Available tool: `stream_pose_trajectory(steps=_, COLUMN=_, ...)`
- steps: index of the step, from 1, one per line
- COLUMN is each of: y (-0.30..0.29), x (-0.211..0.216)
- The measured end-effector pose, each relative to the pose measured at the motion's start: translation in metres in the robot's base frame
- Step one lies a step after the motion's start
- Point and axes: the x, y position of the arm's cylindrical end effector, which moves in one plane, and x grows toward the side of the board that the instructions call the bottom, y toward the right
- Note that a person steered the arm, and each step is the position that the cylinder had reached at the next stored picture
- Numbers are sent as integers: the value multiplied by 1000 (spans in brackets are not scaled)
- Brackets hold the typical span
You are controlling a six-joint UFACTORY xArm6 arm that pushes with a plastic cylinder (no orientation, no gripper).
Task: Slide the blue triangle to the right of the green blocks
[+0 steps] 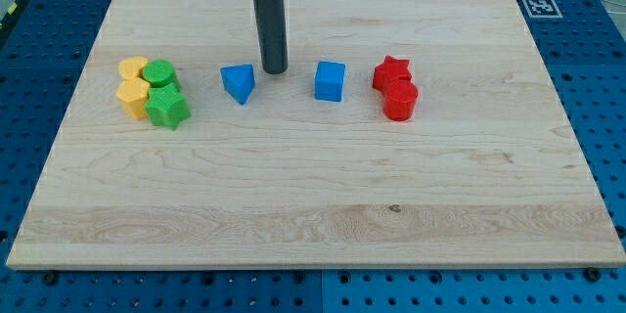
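Note:
The blue triangle lies on the wooden board, left of centre in the upper half. My tip stands just to its right and slightly above, close to it but with a small gap. The green blocks are at the view's left: a green cylinder and a green star below it. The triangle is to their right, about a block's width or more away.
Two yellow blocks touch the green ones on their left. A blue cube lies right of my tip. A red star and a red cylinder sit further right. The wooden board rests on a blue perforated table.

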Motion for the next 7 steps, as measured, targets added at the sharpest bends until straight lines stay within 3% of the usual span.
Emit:
stream_pose_trajectory(steps=3, y=-3, x=14)
stream_pose_trajectory(steps=7, y=-51, x=16)
